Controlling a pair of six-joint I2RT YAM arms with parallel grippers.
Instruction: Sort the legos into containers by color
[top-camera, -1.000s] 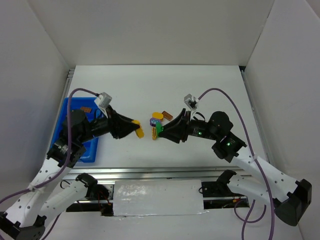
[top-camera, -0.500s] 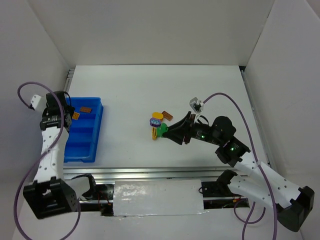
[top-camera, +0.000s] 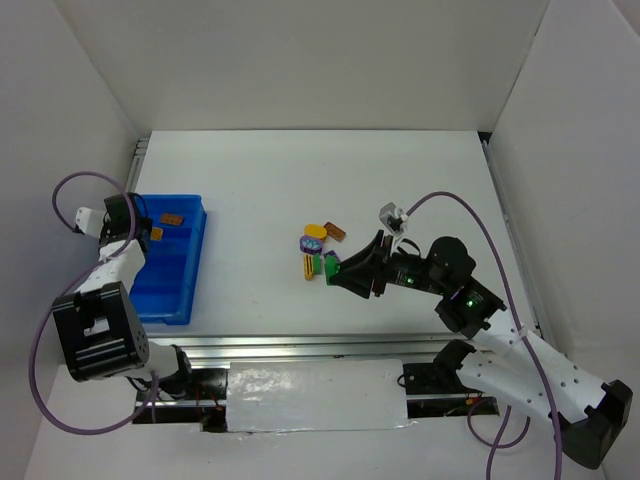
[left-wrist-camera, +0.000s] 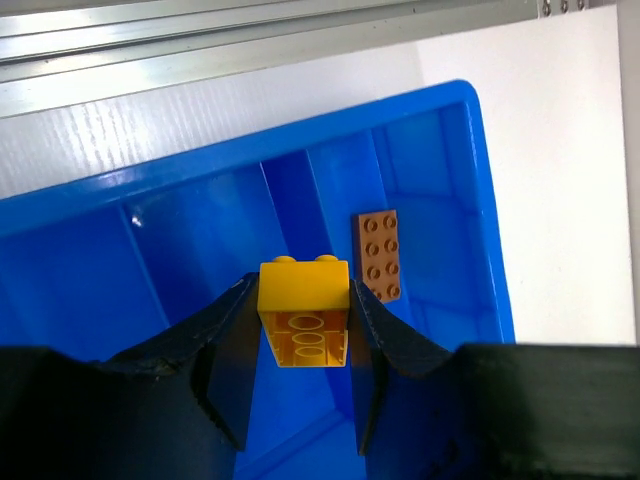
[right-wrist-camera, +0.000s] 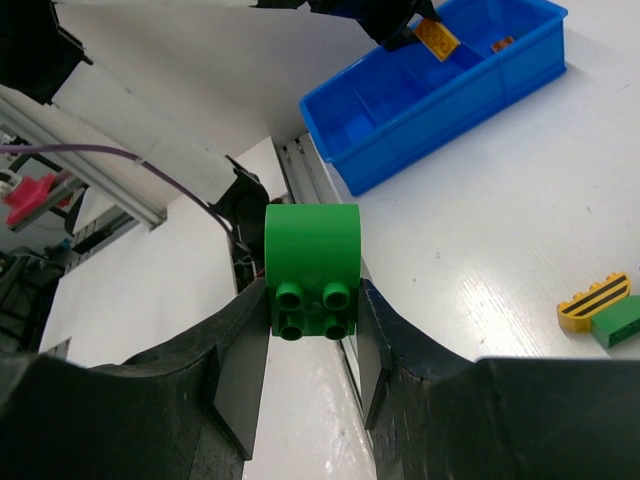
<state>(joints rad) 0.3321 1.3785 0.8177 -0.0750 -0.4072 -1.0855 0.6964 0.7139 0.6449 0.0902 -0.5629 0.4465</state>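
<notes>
The blue tray (top-camera: 190, 262) lies at the left, its rim (left-wrist-camera: 300, 125) filling the left wrist view. My left gripper (left-wrist-camera: 304, 292) is shut on a yellow brick (left-wrist-camera: 304, 318) above the tray's compartments. That yellow brick (top-camera: 155, 233) hangs over the tray's far end. One brown brick (left-wrist-camera: 377, 256) lies in the far compartment. My right gripper (right-wrist-camera: 312, 300) is shut on a green brick (right-wrist-camera: 312, 255), held off the table beside the loose pile. On the table lie a yellow lego (top-camera: 315, 229), a brown one (top-camera: 336, 232), a purple one (top-camera: 309, 243) and a yellow-black piece (top-camera: 309, 266).
Another green brick (right-wrist-camera: 617, 325) lies against the yellow-black piece (right-wrist-camera: 595, 300). White walls enclose the table on three sides. A metal rail (top-camera: 300, 345) runs along the near edge, and purple cables loop from both arms.
My left arm swung from mid-table back to the tray, carrying the yellow brick. My right gripper drew slightly right, away from the pile, with the green brick.
</notes>
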